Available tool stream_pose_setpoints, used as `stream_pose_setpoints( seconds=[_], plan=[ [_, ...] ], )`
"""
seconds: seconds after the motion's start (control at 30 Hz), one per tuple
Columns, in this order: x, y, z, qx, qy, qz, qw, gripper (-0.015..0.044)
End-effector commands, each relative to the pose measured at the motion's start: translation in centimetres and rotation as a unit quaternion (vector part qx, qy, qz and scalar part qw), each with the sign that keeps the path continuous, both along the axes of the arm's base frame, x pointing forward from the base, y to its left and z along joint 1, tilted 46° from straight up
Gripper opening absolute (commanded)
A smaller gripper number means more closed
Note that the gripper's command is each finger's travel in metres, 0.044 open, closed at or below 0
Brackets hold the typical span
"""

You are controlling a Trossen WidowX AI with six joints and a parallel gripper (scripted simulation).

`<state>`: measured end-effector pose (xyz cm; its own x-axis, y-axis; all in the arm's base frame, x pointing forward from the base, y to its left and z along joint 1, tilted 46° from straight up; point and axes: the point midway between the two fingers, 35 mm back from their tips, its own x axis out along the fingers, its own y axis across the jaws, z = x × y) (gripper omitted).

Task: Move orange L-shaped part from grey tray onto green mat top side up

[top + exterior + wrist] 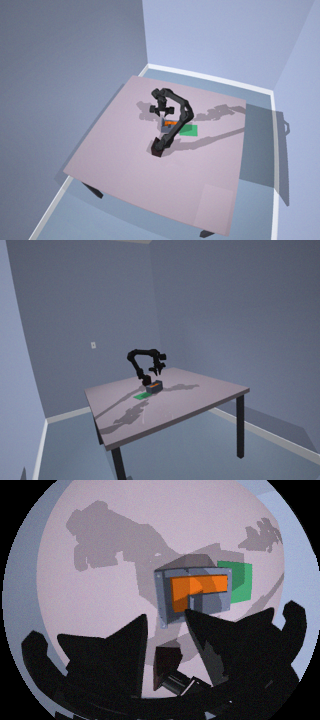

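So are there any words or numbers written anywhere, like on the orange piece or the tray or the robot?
None: no words, numbers, labels or signs can be read in any view.
The orange L-shaped part, grey tray, green mat and table are plain.
The black arm and its tool show no markings.
The small white wall plate is too small to show any writing.
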<state>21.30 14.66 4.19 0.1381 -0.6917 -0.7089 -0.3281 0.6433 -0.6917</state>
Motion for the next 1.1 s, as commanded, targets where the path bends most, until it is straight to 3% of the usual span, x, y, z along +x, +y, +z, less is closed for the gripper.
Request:
stream_pose_setpoints(
  seconds=[0.0, 0.17, 1.07],
  plan=[
    [0.3, -1.4, -1.4, -0.007, 0.004, 0.003, 1.0, 0.018],
    [0.9, -5.1, -4.7, -0.008, 0.003, 0.003, 1.0, 0.018],
    [1.3, -7.4, -7.0, -0.009, 0.002, 0.003, 1.0, 0.018]
  ],
)
